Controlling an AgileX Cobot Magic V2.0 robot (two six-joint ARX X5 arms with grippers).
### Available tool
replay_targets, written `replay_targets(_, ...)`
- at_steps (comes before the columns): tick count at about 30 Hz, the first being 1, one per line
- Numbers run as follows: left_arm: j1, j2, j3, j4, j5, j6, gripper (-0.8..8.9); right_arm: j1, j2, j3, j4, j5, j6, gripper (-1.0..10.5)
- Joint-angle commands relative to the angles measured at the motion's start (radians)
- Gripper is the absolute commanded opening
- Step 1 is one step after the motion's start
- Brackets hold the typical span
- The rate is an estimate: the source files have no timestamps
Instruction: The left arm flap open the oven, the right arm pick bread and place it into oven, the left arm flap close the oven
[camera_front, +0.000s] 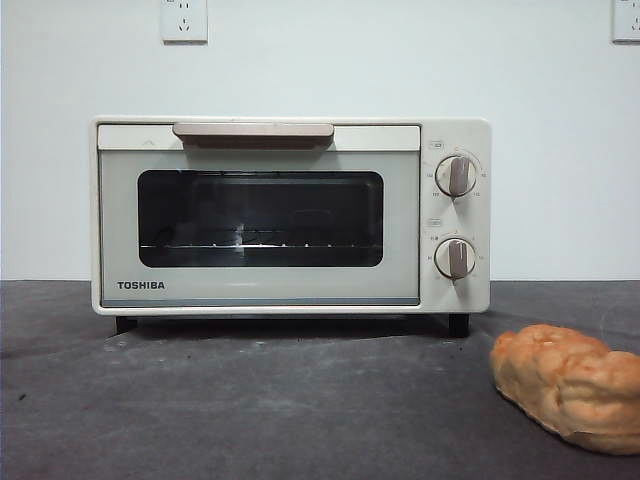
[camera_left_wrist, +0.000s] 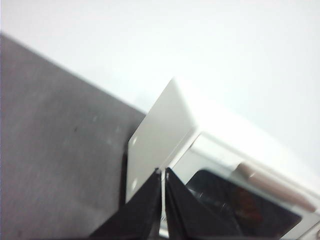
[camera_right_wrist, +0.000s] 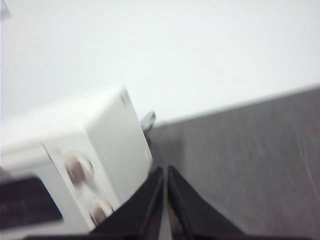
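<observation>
Both end effectors together, empty. Oven (camera_front: 290, 215) door shut, so left end effector (camera_left_wrist: 163, 172) should hook handle (camera_front: 253, 132) from above, then pull down slowly.

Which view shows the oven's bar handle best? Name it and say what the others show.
The front view: the handle lies square-on and unblocked along the top of the shut oven door. The left wrist view shows it blurred and slanted, ending just inside the picture's edge. The right wrist view shows the knob side and none of the handle.
</observation>
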Motion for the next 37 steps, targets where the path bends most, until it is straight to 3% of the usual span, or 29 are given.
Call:
replay_targets(1, 0.001, 0.022, 0.066, 0.003, 0.004, 0.052, 0.17, 0.002, -0.002, 0.069, 0.010, -0.001, 0.011, 0.1)
replay_targets(5, 0.001, 0.077, 0.165, -0.041, 0.004, 0.121, 0.17, 0.002, 0.024, 0.174, -0.006, -0.002, -0.002, 0.1)
replay_targets(11, 0.001, 0.192, 0.315, -0.160, 0.021, 0.193, 0.16, 0.002, 0.109, 0.329, -0.119, -0.032, -0.087, 0.1)
replay_targets(26, -0.001, 0.582, 0.655, -0.559, 0.270, 0.473, 0.16, 0.004, 0.486, 0.681, -0.602, -0.192, -0.314, 0.1)
replay_targets(31, -0.009, 0.639, 0.705, -0.649, 0.279, 0.536, 0.16, 0.024, 0.573, 0.714, -0.731, -0.232, -0.333, 0.1)
replay_targets(37, -0.024, 0.642, 0.707, -0.676, 0.279, 0.554, 0.17, 0.076, 0.645, 0.715, -0.847, -0.266, -0.338, 0.1)
